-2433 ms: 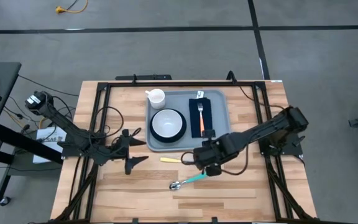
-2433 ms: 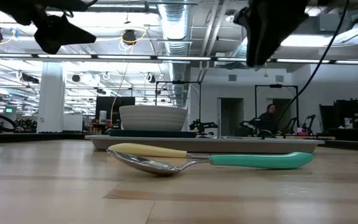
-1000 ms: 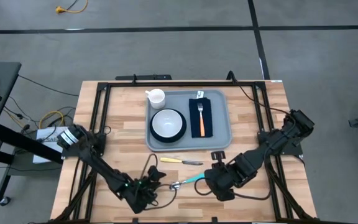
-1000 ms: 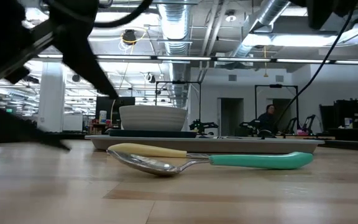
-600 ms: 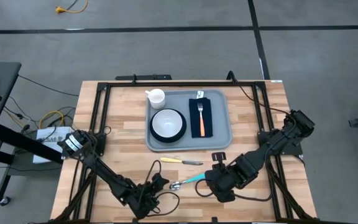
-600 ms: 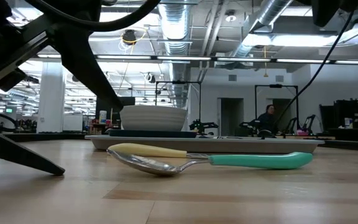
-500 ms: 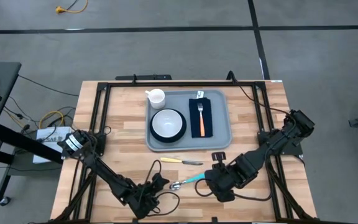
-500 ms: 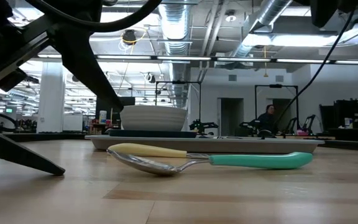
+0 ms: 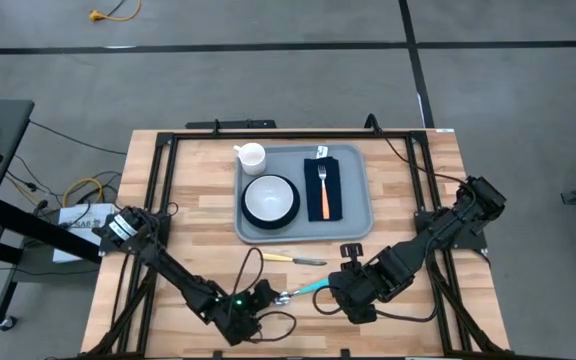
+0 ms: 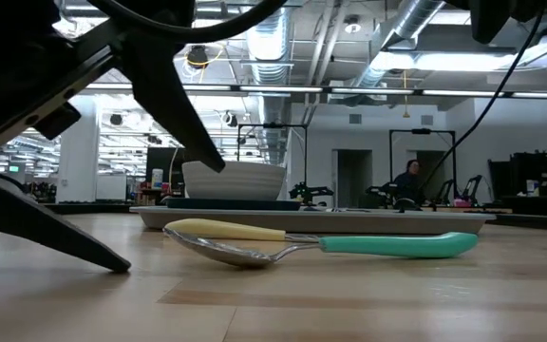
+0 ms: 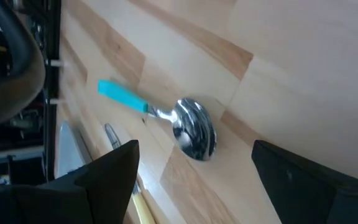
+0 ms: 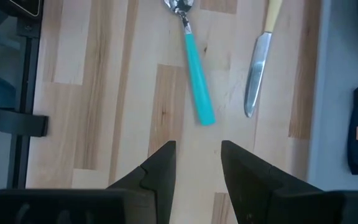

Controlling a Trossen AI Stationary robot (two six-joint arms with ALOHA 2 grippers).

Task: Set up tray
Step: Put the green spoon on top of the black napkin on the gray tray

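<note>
The grey-blue tray (image 9: 353,226) lies at the table's far middle. It holds a white bowl on a dark plate (image 9: 270,198), a white mug (image 9: 251,156) and a navy napkin with an orange fork (image 9: 324,190). A yellow-handled knife (image 9: 290,259) lies on the wood just in front of the tray. Nearer still lies a teal-handled spoon (image 9: 303,291), resting on its bowl (image 11: 194,127). My left gripper (image 9: 266,296) is open and low over the table, its fingers on either side of the spoon's bowl, apart from it. My right gripper (image 12: 197,165) hangs open above the spoon's handle end (image 12: 205,115).
Black frame rails (image 9: 158,190) run along the table's left, right and far sides, with cables beside the left arm. Bare wood (image 9: 398,325) lies toward the near edge. A person (image 10: 412,180) sits far off in the room behind.
My left gripper has moved low along the table toward the spoon's bowl, rolling as it went, and has stayed open. The spoon, knife and tray have not moved.
</note>
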